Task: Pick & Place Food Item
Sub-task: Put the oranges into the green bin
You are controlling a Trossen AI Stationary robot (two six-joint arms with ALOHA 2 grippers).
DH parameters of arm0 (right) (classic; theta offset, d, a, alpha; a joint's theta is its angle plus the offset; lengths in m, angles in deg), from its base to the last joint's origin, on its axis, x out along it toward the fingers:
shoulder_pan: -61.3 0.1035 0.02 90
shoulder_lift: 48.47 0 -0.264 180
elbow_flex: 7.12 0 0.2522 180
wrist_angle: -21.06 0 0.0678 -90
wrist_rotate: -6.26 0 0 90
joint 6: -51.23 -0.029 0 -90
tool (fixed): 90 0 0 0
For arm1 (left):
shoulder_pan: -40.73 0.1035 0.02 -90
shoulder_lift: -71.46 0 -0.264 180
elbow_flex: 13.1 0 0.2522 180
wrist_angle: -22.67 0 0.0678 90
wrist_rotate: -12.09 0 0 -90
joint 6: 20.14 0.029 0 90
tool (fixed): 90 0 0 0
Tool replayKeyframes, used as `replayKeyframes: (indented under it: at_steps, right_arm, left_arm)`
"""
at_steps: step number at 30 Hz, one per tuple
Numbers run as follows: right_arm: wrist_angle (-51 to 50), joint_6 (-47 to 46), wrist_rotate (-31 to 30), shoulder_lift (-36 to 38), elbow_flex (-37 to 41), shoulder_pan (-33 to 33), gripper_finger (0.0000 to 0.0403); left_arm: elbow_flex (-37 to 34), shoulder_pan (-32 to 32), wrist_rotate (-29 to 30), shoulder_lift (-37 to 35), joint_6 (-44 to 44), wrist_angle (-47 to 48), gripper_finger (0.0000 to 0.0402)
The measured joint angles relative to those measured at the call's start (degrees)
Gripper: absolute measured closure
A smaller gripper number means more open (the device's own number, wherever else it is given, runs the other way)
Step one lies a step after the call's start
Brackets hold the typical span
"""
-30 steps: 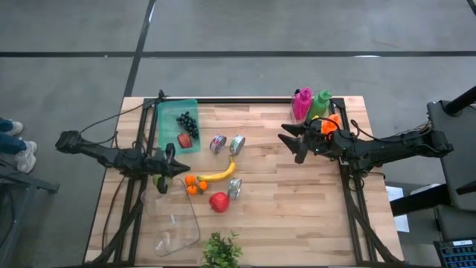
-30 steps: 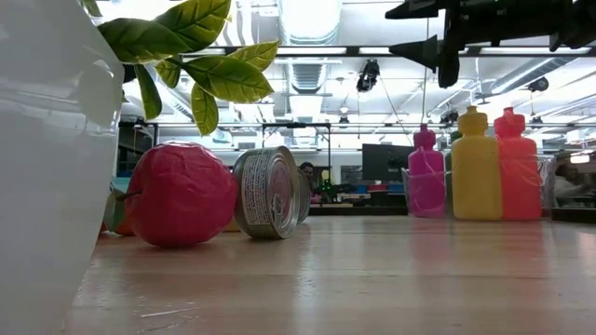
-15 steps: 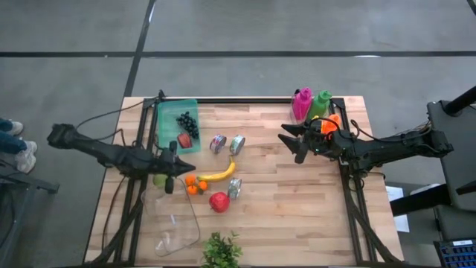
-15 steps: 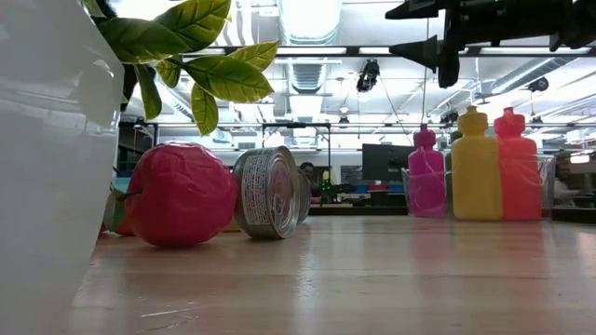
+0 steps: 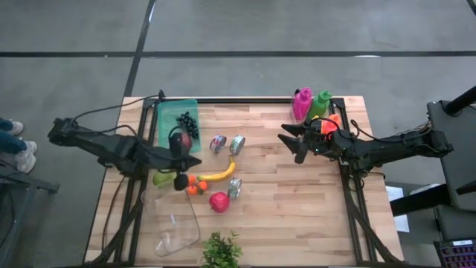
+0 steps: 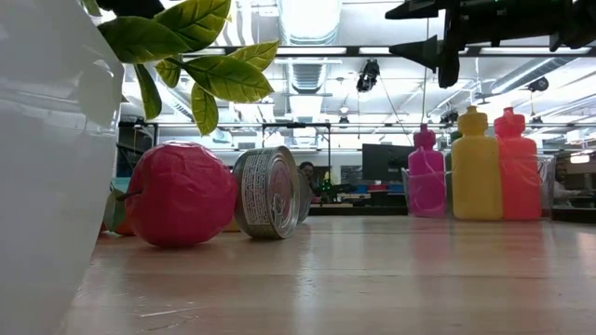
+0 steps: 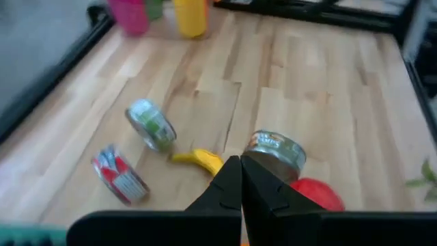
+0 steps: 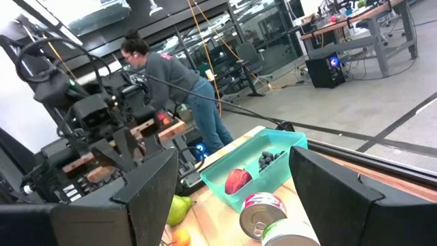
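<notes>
Since a second ago: left gripper has swung from beside the pear toward the teal tray's near corner; right arm has not moved.

Left gripper: fingers pressed together, nothing between them in the left wrist view. Sits above the table just by the tray and the banana.

Right gripper: raised near the bottles, fingers spread wide, empty, waiting.

Teal tray: holds dark grapes and a red piece of fruit, partly covered by the left wrist.

Loose food on the wooden table: green pear, small oranges, banana, red apple, three tins, namely a red-labelled tin, a green-labelled tin and a tin by the apple.

Also present: clear container at the near left, potted plant, pink bottle, green bottle.

Progress, as I judge it: two items appear placed; which item is next is unclear. No grasp in hand, so a pick, carry and release remain.
</notes>
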Motion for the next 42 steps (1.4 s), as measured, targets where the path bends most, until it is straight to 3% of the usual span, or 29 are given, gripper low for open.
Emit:
replayKeyframes:
  at_steps: [3,6,12,17,23,28,34,42]
  right_arm:
    - [0.0,0.0,0.0,0.0,0.0,0.0,0.0126]
    - [0.0,0.0,0.0,0.0,0.0,0.0,0.0126]
    - [0.0,0.0,0.0,0.0,0.0,0.0,0.0126]
    - [0.0,0.0,0.0,0.0,0.0,0.0,0.0126]
    - [-0.1,0.0,0.0,0.0,0.0,0.0,0.0126]
    - [-0.1,0.0,0.0,0.0,0.0,0.0,0.0126]
    - [-0.5,0.0,0.0,0.0,0.0,0.0,0.0126]
    - [-1.3,0.0,0.2,0.0,0.0,0.0,0.0126]
  left_arm:
    - [5.4,1.0,0.1,3.5,-9.1,8.2,0.0402]
    - [9.1,1.1,0.0,6.9,-12.6,14.9,0.0402]
    - [8.3,1.2,0.5,11.1,-14.1,14.8,0.0402]
    - [8.7,2.1,-0.5,12.9,-24.1,14.6,0.0402]
    - [11.7,2.3,-7.5,12.9,-29.8,14.0,0.0402]
    - [10.3,2.9,-0.6,13.4,-43.1,14.9,0.0402]
    - [10.4,4.4,-6.1,13.8,-46.2,17.3,0.0400]
    - [10.5,4.5,-10.6,13.9,-43.5,15.8,0.0397]
